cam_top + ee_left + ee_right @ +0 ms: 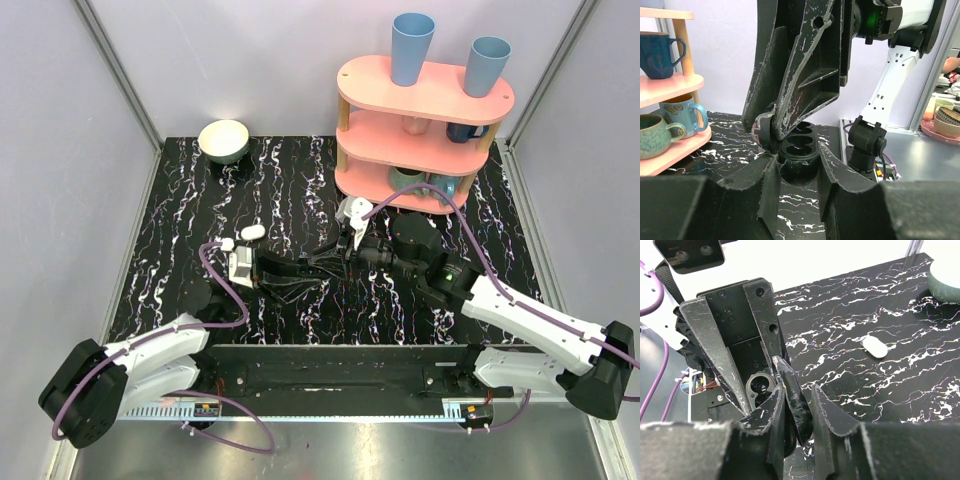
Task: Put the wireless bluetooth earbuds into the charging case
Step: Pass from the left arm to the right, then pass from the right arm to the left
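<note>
left gripper (pixel 798 159): clamped from both sides on a small dark two-socket holder (pixel 799 144), near the middle of the table.
right gripper (pixel 799 392): reaching in from the opposite side, tips down at the holder's rim; jaws drawn close, but whether they pinch anything i cannot tell.
table (pixel 300 180): black marble-look top with white veins.
shelf (pixel 380 92): pink, three tiers, at the far right of the table.
bowl (pixel 224 140): pale, at the far left edge, well apart from both arms.
tumblers (pixel 412 48): two blue ones standing on the shelf's top tier.
mugs (pixel 682 115): blue and green, on the lower tiers.
holder: two round sockets facing up; it may be the charging case or part of it, but the view is too dark to say.
other object (pixel 253 232): white pill shape lying flat on the table, just beside the left wrist, apart from both pairs of fingers.
</note>
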Available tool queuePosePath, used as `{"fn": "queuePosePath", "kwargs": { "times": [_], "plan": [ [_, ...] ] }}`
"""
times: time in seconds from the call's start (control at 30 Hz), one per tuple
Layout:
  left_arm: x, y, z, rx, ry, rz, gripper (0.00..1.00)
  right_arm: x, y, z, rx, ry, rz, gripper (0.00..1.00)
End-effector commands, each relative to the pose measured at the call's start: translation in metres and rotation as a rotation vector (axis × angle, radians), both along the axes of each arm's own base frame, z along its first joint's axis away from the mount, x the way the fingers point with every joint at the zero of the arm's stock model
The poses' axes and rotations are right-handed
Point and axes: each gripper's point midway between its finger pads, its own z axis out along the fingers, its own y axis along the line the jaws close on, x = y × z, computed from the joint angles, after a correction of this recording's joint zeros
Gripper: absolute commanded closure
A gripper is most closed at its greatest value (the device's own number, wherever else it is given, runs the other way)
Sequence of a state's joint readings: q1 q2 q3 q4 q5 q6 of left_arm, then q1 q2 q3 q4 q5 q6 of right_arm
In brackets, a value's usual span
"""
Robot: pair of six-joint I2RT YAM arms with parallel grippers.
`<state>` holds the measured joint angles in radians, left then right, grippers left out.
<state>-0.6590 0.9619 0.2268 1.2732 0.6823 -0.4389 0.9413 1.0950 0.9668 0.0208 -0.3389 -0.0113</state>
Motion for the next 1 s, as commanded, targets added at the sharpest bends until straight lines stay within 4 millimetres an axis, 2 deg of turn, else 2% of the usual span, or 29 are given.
{"fn": "queuePosePath", "kwargs": {
  "times": [0.0, 0.17, 0.43, 0.63, 0.83, 0.97],
  "plan": [
    [-0.018, 0.035, 0.086, -0.312, -0.309, 0.105, 0.71, -0.010, -0.002, 0.017, 0.037, -0.037, 0.038, 0.92],
    [-0.013, 0.036, 0.084, -0.318, -0.288, 0.125, 0.62, -0.013, -0.004, 0.019, 0.047, -0.051, 0.046, 0.95],
    [-0.009, 0.036, 0.082, -0.320, -0.263, 0.135, 0.60, -0.013, -0.003, 0.019, 0.048, -0.058, 0.050, 0.97],
    [-0.009, 0.032, 0.080, -0.307, -0.245, 0.111, 0.54, -0.015, -0.002, 0.021, 0.056, -0.064, 0.067, 0.98],
    [-0.016, 0.021, 0.076, -0.263, -0.238, 0.029, 0.60, -0.016, -0.001, 0.024, 0.071, -0.079, 0.073, 0.98],
    [-0.016, 0.020, 0.074, -0.253, -0.234, 0.014, 0.58, -0.016, -0.002, 0.027, 0.085, -0.094, 0.071, 0.98]
  ]
}}
